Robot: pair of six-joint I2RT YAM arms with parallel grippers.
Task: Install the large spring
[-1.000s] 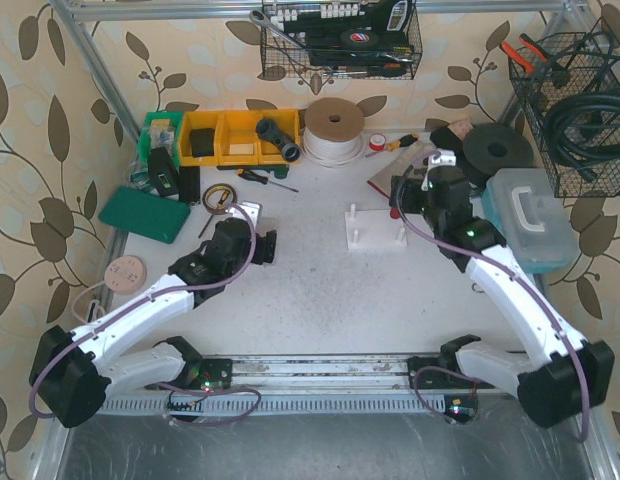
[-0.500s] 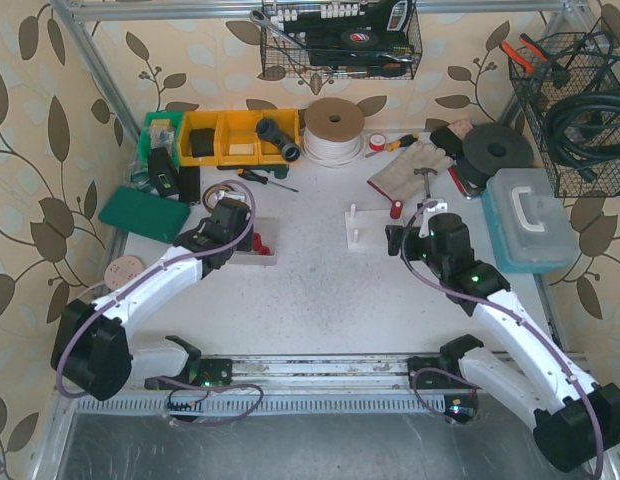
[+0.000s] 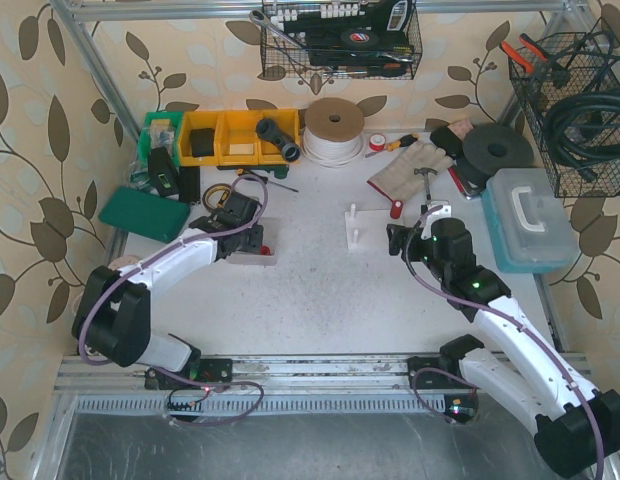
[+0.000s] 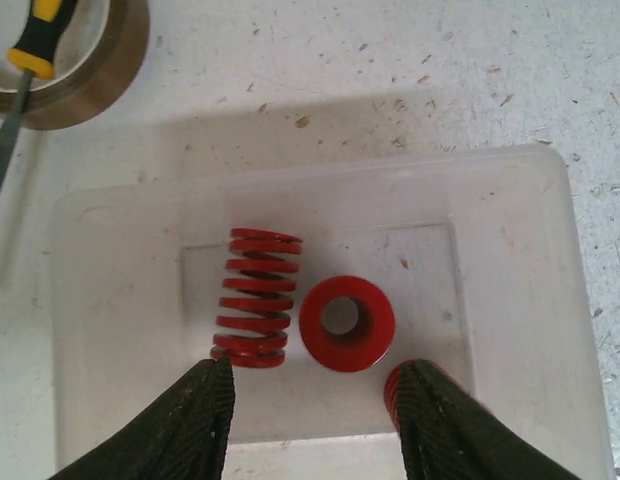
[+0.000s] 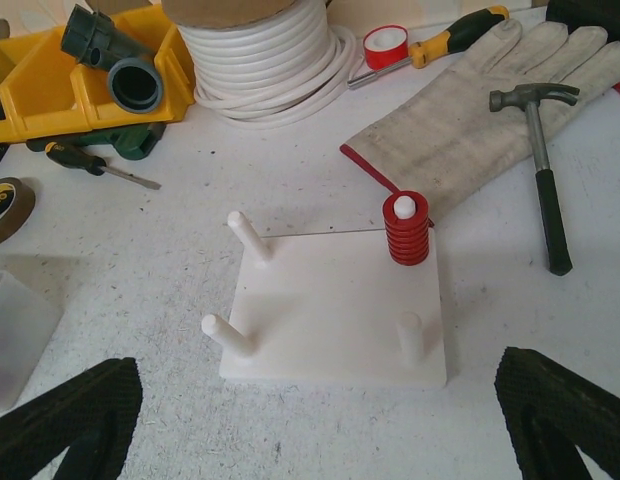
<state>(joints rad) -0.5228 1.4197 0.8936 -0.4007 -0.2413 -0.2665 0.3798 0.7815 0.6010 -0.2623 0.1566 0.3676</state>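
Scuffed white tabletop (image 3: 320,300) carries everything, with both arm bases bolted at its near edge. Nearest the work, the left gripper (image 4: 310,385) hangs low over a clear plastic tray (image 4: 510,300). Its jaws stand apart with only bare tray floor between them, clamped on nothing I can see. A red sliver (image 4: 392,385) hugs the inner edge of one finger, and I cannot tell what it is. Just beyond the fingertips, the lying spring (image 4: 258,298) sits ahead of the finger on the wrist view's left. Its long axis runs straight away from the gripper, so the jaws' closing line crosses its coils. The upright spring (image 4: 347,352) stands on end just beside it, ahead of the gap and a little toward the other finger, showing only its ring and bore. Which of the two is the large one I cannot settle, though the upright one looks wider. Either way the pick falls to the left arm, and a short reach forward would probably bring the jaws around either spring. Farther off, well apart from the tray, the right gripper (image 5: 315,400) hovers spread wide and empty at the near edge of the white peg board (image 5: 330,310). A seated red spring (image 5: 406,232) already rings the board's far right-hand peg, and three bare pegs (image 5: 248,235) stand free. Beyond the board lie a work glove (image 5: 470,120) and a hammer (image 5: 545,170).
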